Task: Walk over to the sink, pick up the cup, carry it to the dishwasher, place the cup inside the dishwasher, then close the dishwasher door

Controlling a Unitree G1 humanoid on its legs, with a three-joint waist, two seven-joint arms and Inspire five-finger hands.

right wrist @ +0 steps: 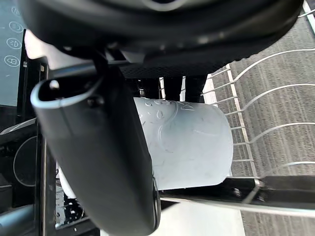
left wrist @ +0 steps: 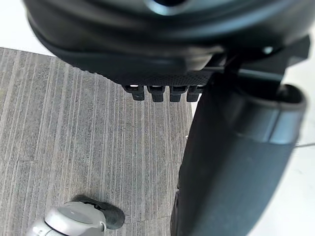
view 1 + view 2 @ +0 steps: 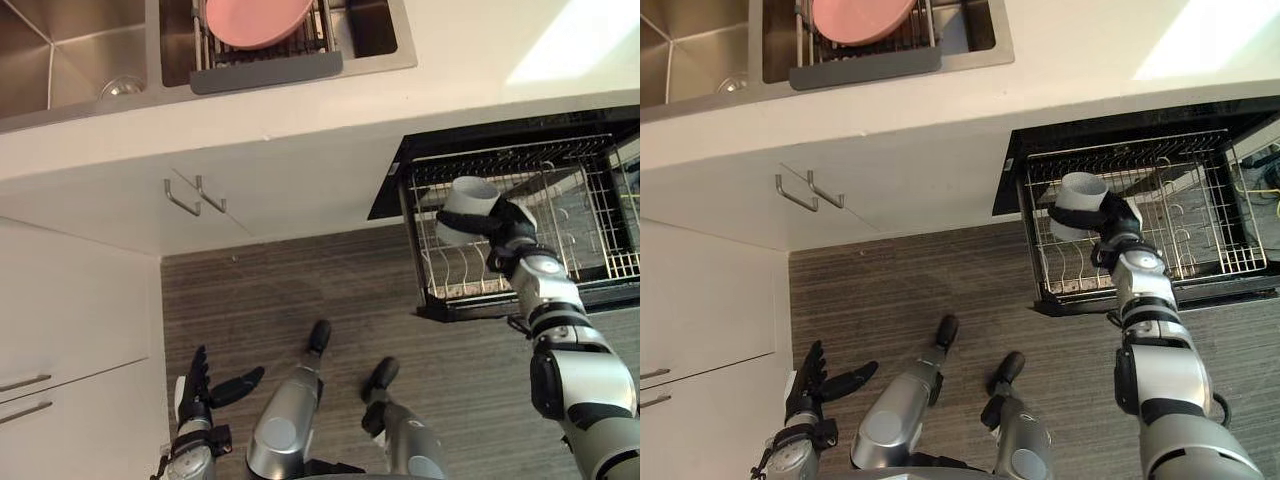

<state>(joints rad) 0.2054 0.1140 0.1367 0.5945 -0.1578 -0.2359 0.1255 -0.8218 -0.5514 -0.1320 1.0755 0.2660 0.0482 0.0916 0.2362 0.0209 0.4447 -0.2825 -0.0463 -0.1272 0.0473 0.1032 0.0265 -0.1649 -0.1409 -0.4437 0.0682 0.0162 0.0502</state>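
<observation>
One white cup [image 3: 463, 210] is sitting in the right hand [image 3: 507, 228], whose thumb and fingers are curling round its side. The right wrist view is showing the thumb [image 1: 103, 147] lying across the cup's wall and the fingers wrapping the far side. The hand is holding the cup over the left part of the pulled-out wire rack [image 3: 600, 268] of the open dishwasher [image 3: 395, 185], with the cup's open mouth facing up. Whether the cup is touching the rack cannot be told. The left hand [image 3: 193, 388] is hanging low beside the white cabinet [image 3: 70, 310], above the striped floor [image 3: 300, 290], its fingers straight and spread, holding nothing. Up on the counter [image 3: 450, 60], a pink plate [image 3: 258, 18] is lying on a drainer in the sink [image 3: 60, 60].
</observation>
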